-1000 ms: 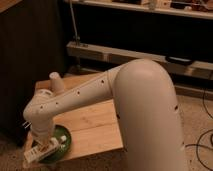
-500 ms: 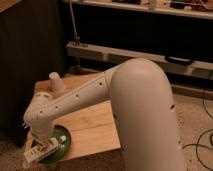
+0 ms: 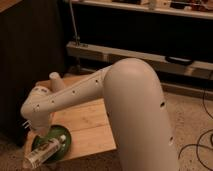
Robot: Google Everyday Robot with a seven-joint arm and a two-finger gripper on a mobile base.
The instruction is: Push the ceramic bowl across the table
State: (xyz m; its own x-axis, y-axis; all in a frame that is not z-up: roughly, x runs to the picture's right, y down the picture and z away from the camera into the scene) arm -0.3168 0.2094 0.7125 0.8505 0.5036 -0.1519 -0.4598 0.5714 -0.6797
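The ceramic bowl (image 3: 60, 145) is a shallow green dish at the near left corner of the table (image 3: 90, 125), a light wooden planked top. My gripper (image 3: 41, 136) hangs from the white arm's wrist (image 3: 37, 111), right over the bowl's left side and well above it. A pale carton lies slanted across the bowl's near left edge, directly under the gripper. I cannot tell whether the gripper holds it.
An upside-down white cup (image 3: 55, 80) stands at the table's far left corner. My large white arm (image 3: 135, 100) covers the table's right side. A dark panel stands to the left, low metal shelving (image 3: 130, 52) is behind, and cables (image 3: 197, 145) lie on the floor at right.
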